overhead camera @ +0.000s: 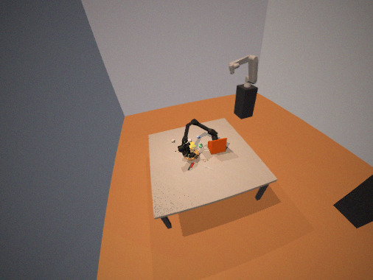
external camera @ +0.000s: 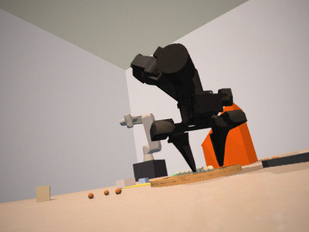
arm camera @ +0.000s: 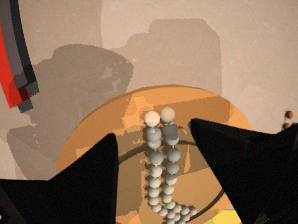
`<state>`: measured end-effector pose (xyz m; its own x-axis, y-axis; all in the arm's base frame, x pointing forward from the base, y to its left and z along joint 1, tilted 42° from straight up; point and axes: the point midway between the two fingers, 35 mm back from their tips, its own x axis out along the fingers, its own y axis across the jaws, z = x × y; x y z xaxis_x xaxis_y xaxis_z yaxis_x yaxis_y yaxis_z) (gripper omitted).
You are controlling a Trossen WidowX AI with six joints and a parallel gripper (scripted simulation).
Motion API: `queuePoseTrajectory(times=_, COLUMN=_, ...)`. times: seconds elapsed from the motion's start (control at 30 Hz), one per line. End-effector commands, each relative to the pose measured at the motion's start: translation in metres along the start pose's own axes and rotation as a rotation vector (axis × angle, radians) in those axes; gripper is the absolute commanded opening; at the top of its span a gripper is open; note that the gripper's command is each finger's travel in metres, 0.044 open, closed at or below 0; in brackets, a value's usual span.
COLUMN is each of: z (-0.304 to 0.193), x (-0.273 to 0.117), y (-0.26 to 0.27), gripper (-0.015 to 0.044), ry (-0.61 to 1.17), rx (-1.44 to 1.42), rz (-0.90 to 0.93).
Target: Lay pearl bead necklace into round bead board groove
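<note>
The round wooden bead board lies flat on the table, with a dark ring groove showing in the wrist view. The pearl bead necklace lies on it as two strands side by side, crossing the ring line and bunching at the bottom of the wrist view; it is not around the groove there. Two larger beads top the strands. My gripper is partly open, pointing down low over the board. One fingertip is on each side of the strands, apart from them. The necklace's lower end is cut off in the wrist view.
An orange block stands beyond the board. A red and black tool and a yellow sheet lie nearby. Small brown balls and a tan block are on the table.
</note>
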<state>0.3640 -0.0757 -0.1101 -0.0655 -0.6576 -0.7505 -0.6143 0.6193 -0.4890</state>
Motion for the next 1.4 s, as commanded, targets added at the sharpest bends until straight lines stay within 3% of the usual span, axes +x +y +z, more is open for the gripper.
queuePoseTrajectory(times=0.0, z=0.0000, x=0.0000, y=0.0000, gripper=0.0224, ry=0.000, rx=0.000, rz=0.000)
queuePoseTrajectory(times=0.3, z=0.0000, x=0.0000, y=0.0000, gripper=0.0000, ry=0.000, rx=0.000, rz=0.000)
queuePoseTrajectory(times=1.37, z=0.0000, x=0.0000, y=0.0000, gripper=0.0000, ry=0.000, rx=0.000, rz=0.000)
